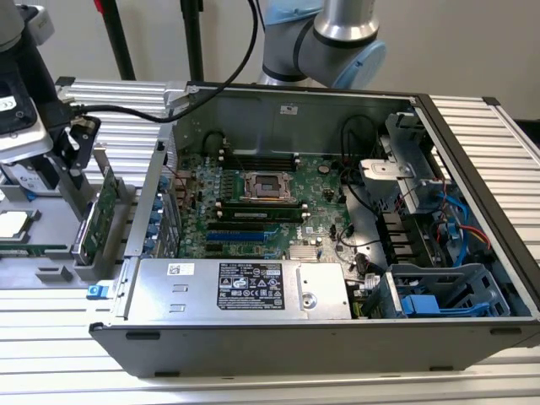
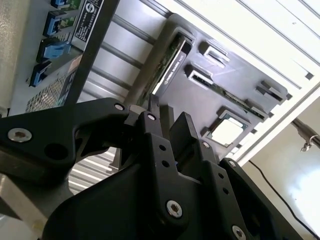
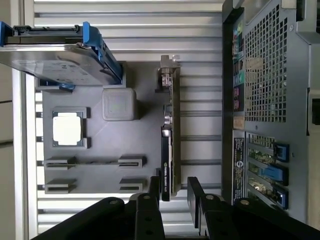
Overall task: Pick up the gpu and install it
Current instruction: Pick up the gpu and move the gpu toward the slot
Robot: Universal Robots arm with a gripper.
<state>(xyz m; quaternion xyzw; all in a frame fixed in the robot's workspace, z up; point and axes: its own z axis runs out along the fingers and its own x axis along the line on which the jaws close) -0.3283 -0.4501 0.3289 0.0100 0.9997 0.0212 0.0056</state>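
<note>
Hovering with my pincer (image 3: pixel 173 182) apart, I line one finger up on each side of the gpu (image 3: pixel 168 135). It stands on edge in a grey holder tray (image 3: pixel 100 145) beside the computer case (image 3: pixel 260 75), with its long axis running straight away from me. Whether my fingers already reach around its end is hard to judge.

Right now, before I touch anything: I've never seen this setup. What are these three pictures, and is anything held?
It is one robot arm with a two-fingered gripper. The exterior view looks from off the arm at an open computer case; both wrist views ride on the arm, looking past its fingers. Beside the case, a grey tray carries the gpu standing on edge, a processor chip and a memory stick. The gripper is open, fingers either side of the gpu's end; nothing is held.
</note>
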